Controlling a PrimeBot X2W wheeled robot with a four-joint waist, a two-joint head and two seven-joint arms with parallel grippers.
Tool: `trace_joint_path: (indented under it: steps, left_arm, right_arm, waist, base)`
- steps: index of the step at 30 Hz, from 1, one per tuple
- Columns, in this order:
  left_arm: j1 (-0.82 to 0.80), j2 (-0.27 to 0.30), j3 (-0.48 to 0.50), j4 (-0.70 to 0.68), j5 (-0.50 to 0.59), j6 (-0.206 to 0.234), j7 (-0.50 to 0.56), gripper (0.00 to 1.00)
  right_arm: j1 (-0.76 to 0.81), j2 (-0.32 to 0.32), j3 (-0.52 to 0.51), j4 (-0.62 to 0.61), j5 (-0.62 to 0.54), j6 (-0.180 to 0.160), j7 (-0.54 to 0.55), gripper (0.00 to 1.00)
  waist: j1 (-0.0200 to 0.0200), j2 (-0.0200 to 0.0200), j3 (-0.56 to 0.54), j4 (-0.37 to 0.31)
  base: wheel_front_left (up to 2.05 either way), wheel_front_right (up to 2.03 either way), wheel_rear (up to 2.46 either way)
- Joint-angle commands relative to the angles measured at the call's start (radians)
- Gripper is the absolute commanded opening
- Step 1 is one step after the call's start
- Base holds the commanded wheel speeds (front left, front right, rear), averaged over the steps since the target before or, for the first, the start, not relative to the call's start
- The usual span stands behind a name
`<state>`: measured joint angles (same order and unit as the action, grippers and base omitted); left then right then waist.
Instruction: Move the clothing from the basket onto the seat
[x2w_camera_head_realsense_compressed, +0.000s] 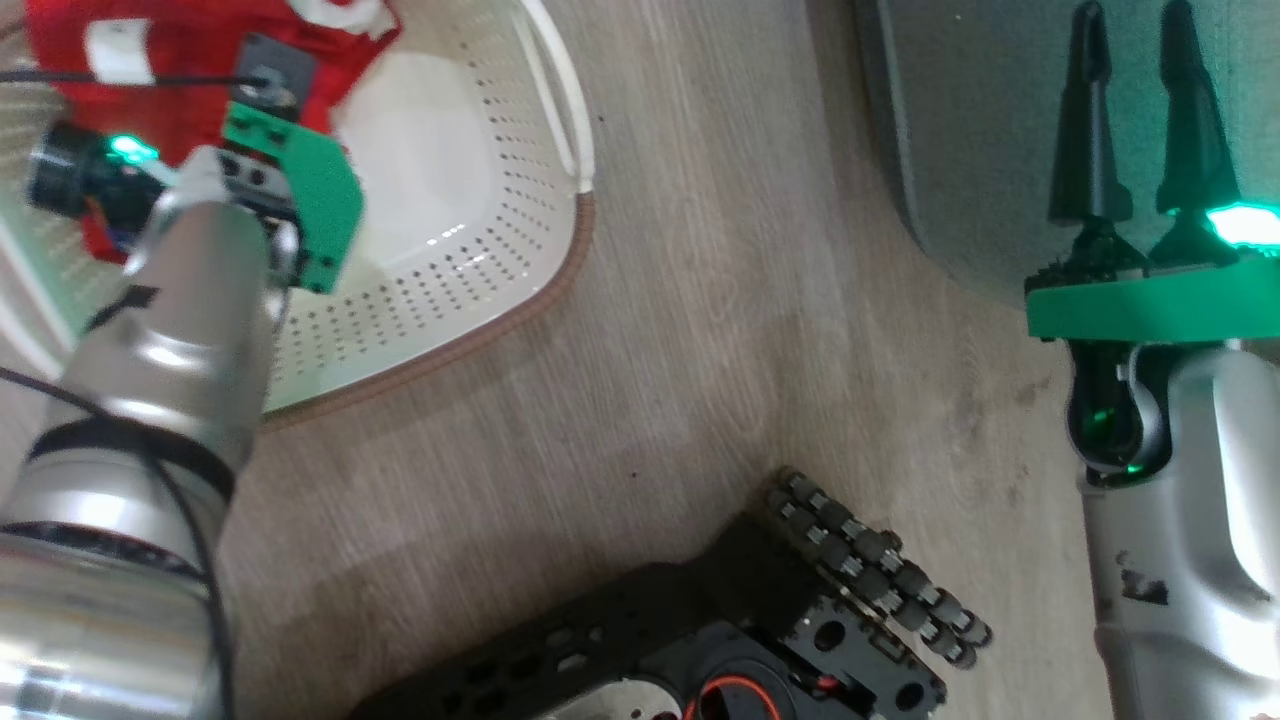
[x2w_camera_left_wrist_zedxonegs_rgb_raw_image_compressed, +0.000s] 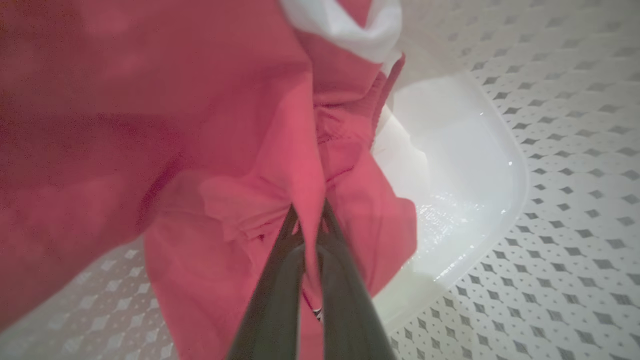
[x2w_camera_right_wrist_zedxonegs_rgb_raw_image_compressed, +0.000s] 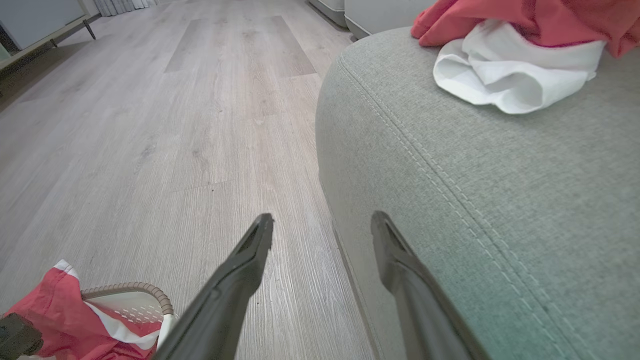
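Observation:
The red clothing (x2w_camera_head_realsense_compressed: 170, 50) with white bands lies in the cream basket (x2w_camera_head_realsense_compressed: 480, 250) at the upper left of the head view. My left gripper (x2w_camera_left_wrist_zedxonegs_rgb_raw_image_compressed: 310, 210) is down inside the basket (x2w_camera_left_wrist_zedxonegs_rgb_raw_image_compressed: 465, 165), shut on a fold of the red clothing (x2w_camera_left_wrist_zedxonegs_rgb_raw_image_compressed: 200, 125). My right gripper (x2w_camera_head_realsense_compressed: 1133, 20) hangs open and holds nothing over the rounded corner of the grey-green seat (x2w_camera_head_realsense_compressed: 960, 130). In the right wrist view, the right gripper (x2w_camera_right_wrist_zedxonegs_rgb_raw_image_compressed: 322, 219) stands at the edge of the seat (x2w_camera_right_wrist_zedxonegs_rgb_raw_image_compressed: 500, 200). A red and white garment (x2w_camera_right_wrist_zedxonegs_rgb_raw_image_compressed: 520, 50) lies on the seat. The basket (x2w_camera_right_wrist_zedxonegs_rgb_raw_image_compressed: 135, 288) holds more red clothing (x2w_camera_right_wrist_zedxonegs_rgb_raw_image_compressed: 60, 310).
Pale wood floor (x2w_camera_head_realsense_compressed: 700, 300) lies between basket and seat. My black wheeled base (x2w_camera_head_realsense_compressed: 860, 570) sits at the bottom middle. A low cabinet on legs (x2w_camera_right_wrist_zedxonegs_rgb_raw_image_compressed: 40, 20) and white furniture (x2w_camera_right_wrist_zedxonegs_rgb_raw_image_compressed: 375, 12) stand farther off across the floor.

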<state>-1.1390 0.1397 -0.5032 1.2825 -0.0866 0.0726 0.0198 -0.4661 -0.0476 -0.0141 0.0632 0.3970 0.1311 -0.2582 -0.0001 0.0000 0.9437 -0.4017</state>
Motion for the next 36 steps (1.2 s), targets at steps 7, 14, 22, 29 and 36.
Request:
trace_joint_path:
  steps: [7,14,22,29,36]
  left_arm:
    - [0.071,-0.045,0.004,-0.007,-0.029,-0.029,-0.101,0.0]
    - [0.133,-0.083,0.02,-0.029,-0.093,-0.051,-0.211,0.0]
    - [0.314,-0.089,0.018,-0.202,-0.261,-0.104,-0.277,0.0]
    - [0.487,-0.086,0.066,-0.442,-0.33,-0.069,-0.281,0.0]
    - [0.665,-0.045,0.163,-0.678,-0.331,-0.038,-0.281,0.0]
  right_arm:
    - [0.056,-0.003,-0.026,-0.021,-0.043,0.0,-0.004,1.0]
    - [0.091,-0.005,-0.059,-0.009,-0.096,0.0,-0.004,1.0]
    - [0.182,-0.029,-0.084,0.031,-0.138,0.0,-0.004,1.0]
    - [0.279,-0.035,-0.092,0.062,-0.171,0.0,-0.004,1.0]
    - [0.351,-0.035,-0.076,0.082,-0.195,0.0,-0.004,1.0]
  waist:
    - [0.0001,0.0,-0.096,0.096]
    - [0.0001,0.0,-0.204,0.183]
    - [0.0001,0.0,-0.427,0.289]
    - [0.0001,0.0,-0.641,0.364]
    - [0.0001,0.0,-0.777,0.392]
  base:
    - [0.0,0.0,0.0]
    - [0.0,0.0,0.0]
    - [0.0,0.0,0.0]
    - [0.0,0.0,0.0]
    - [0.0,0.0,0.0]
